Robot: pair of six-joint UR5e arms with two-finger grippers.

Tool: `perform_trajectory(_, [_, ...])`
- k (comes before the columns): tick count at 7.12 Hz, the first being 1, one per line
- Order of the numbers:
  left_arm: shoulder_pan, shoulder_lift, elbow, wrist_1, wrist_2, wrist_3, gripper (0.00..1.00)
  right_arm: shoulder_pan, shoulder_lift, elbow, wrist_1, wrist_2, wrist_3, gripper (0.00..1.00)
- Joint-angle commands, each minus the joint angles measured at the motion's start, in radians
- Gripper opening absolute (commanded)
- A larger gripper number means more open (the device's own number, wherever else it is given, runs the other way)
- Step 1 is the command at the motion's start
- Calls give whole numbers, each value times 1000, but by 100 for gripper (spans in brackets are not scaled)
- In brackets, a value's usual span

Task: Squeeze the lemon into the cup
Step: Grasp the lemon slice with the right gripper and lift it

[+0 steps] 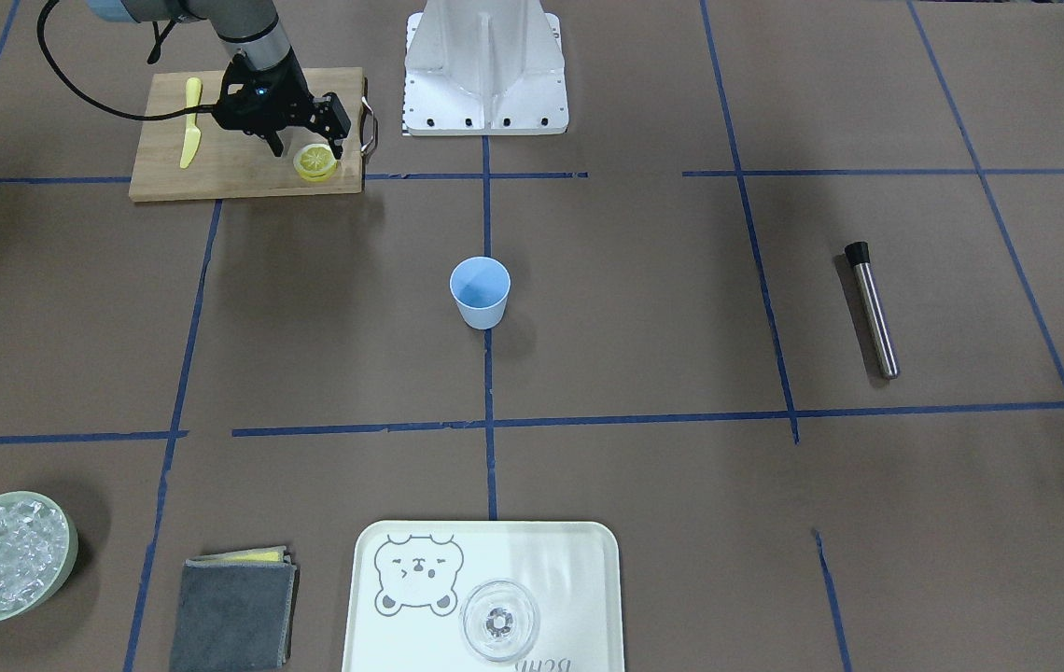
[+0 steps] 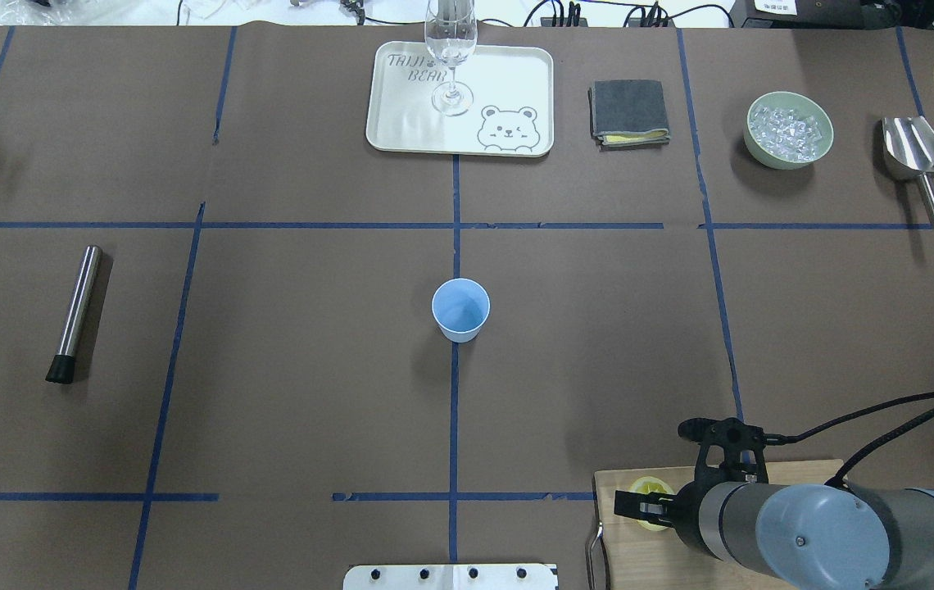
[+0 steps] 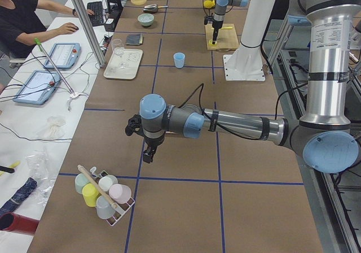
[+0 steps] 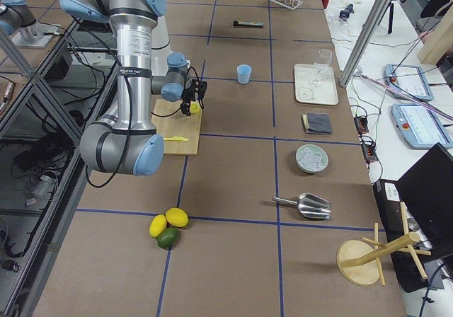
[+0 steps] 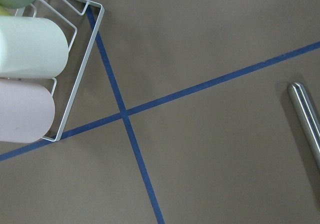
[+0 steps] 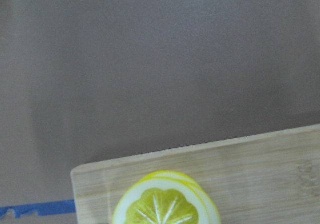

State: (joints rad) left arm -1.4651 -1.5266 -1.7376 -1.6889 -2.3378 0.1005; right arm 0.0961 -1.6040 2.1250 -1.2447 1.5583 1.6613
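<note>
The right pincer [image 1: 307,150] hangs low over the wooden board [image 1: 233,177] with its two fingers spread wide, one on each side of the lemon [image 1: 315,162]. It pinches nothing, and I cannot tell whether the fingertips touch the rind. The lemon lies flat at the corner of the board. The cup [image 1: 480,291] stands upright, well apart from it, in the middle of the counter [image 1: 644,308]. A yellow toy knife [image 1: 189,131] lies at the board's other end. The left pincer [image 3: 148,155] hovers over the counter near a rack of cups [image 3: 104,193]. I cannot tell whether it is spread or pressed together.
</note>
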Motion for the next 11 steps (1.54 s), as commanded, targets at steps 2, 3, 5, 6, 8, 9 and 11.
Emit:
perform_trajectory(2, [-1, 2, -2, -2, 0, -1, 100, 1, 26, -10, -13, -1, 0, 100])
perform_trajectory(3, [0, 2, -2, -2, 0, -1, 100, 4, 19, -13, -24, -1, 0, 100])
perform_trajectory(5, [-1, 3, -4, 0, -2, -1, 100, 4, 26, -25, -25, -1, 0, 98])
perform_trajectory(6, [-1, 3, -7, 0, 0, -1, 100, 4, 26, -27, -25, -1, 0, 98])
perform_trajectory(8, [-1, 3, -10, 0, 0, -2, 100, 10, 21, -24, -25, -1, 0, 74])
perform_trajectory(9, [-1, 5, -10, 0, -2, -2, 100, 10, 21, -20, -25, -3, 2, 54])
perform_trajectory(11, [-1, 5, -11, 0, -2, -2, 100, 26, 16, -14, -25, -3, 0, 43])
